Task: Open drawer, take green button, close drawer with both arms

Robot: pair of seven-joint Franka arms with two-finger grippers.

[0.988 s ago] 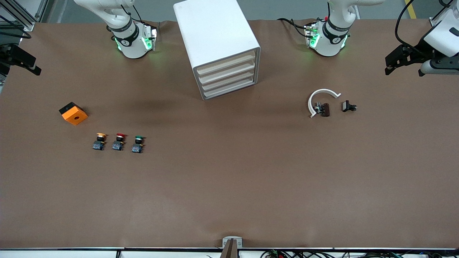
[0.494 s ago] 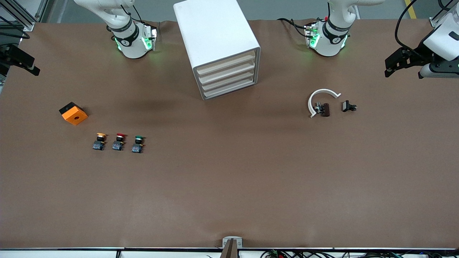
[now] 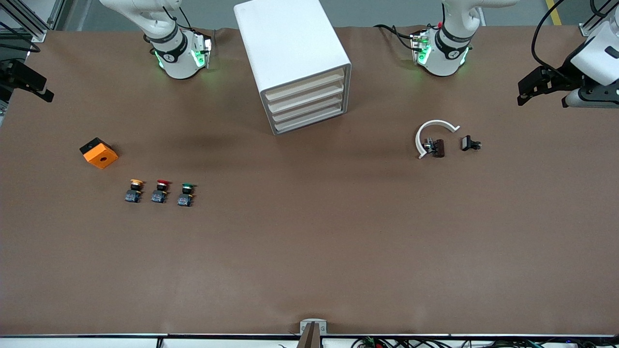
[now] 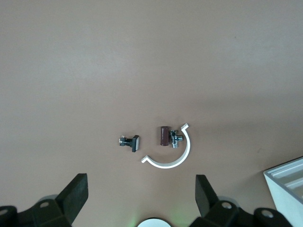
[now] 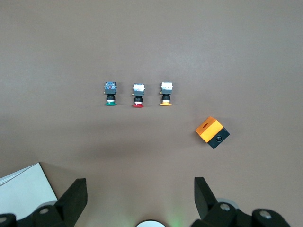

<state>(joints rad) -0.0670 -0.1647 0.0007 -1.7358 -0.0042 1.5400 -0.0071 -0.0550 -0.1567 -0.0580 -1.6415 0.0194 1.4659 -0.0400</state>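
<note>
The small green-capped push button on a dark block base (image 3: 186, 195) stands on the brown bench (image 3: 309, 251), mid-frame, toward the right arm's end. It is probably light, rigid plastic, so pinch the flat base, not the round cap. The white cabinet's (image 3: 290, 53) cream-fronted drawers (image 3: 305, 99), top centre, are all shut. The left gripper (image 3: 527, 92) and right gripper (image 3: 38, 89) hover high in the frame, each over its own end of the bench, jaws apart.

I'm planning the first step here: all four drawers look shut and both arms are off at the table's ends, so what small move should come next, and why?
Probably bring the left claw, open and empty over its end of the table, toward the cabinet to line up with a drawer front. All four are shut, so nothing else can start. The right claw waits open at its end, and the green button sits untouched on the table.
</note>
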